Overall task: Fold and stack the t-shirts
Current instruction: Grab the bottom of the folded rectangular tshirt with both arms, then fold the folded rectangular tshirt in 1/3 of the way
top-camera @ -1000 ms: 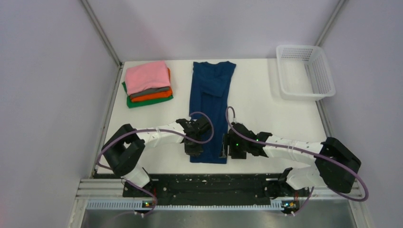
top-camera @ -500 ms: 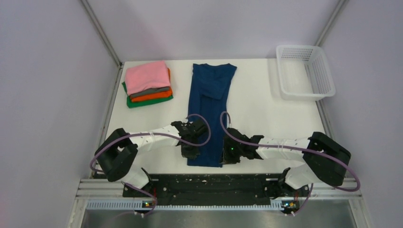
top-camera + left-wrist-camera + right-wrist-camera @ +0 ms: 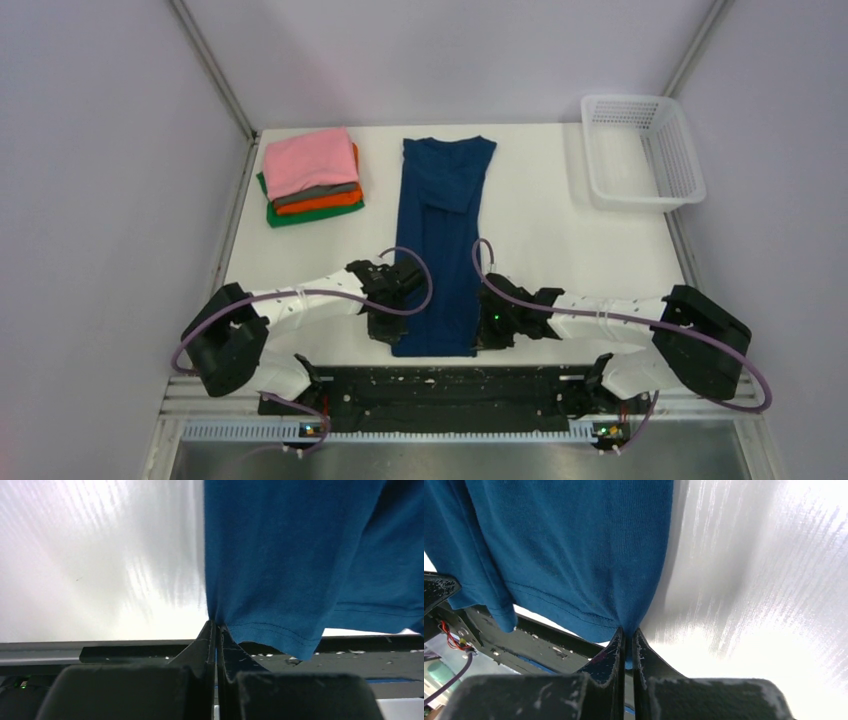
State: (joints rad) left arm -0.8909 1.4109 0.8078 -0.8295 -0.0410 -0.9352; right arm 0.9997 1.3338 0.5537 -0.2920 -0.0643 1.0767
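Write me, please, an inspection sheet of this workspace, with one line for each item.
Surface: white table, glossy in the wrist views.
Job's things: blue t-shirt lies lengthwise in the middle, sides folded in; stack of folded t-shirts, pink on top, at the far left.
Clutter: white basket at the far right.
Grippers: left gripper shut on the blue t-shirt's near left corner; right gripper shut on its near right corner.
Cables: purple cables loop above both wrists.
Surroundings: pale walls around the table; black strip and metal rails along the near edge, metal frame bars at the sides.
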